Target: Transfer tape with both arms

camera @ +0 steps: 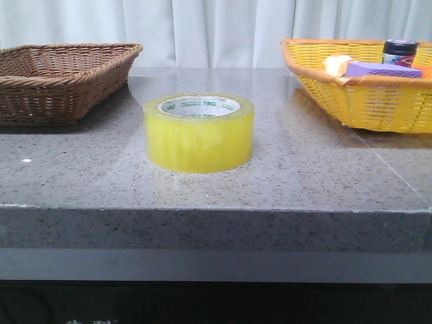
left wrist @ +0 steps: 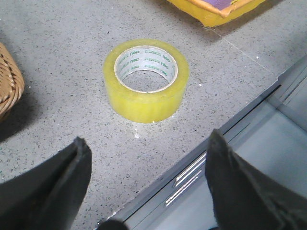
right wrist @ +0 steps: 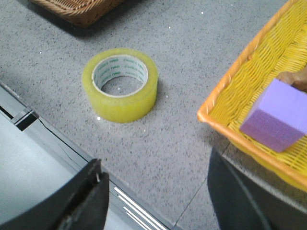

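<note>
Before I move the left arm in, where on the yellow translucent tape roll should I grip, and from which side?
The yellow translucent packing tape roll lies flat on the grey stone tabletop, hollow core up. Probably come straight down from above with the open left gripper and close across the outer wall, or put one finger inside the white core ring and pinch the wall. Nothing touches it.

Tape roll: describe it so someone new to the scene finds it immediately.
On the grey speckled stone table, look between the brown wicker basket at the left and the yellow basket at the right. The tape lies flat on the bare surface between them, hole up. It is the only translucent yellow ring, with a white core printed in green.
</note>
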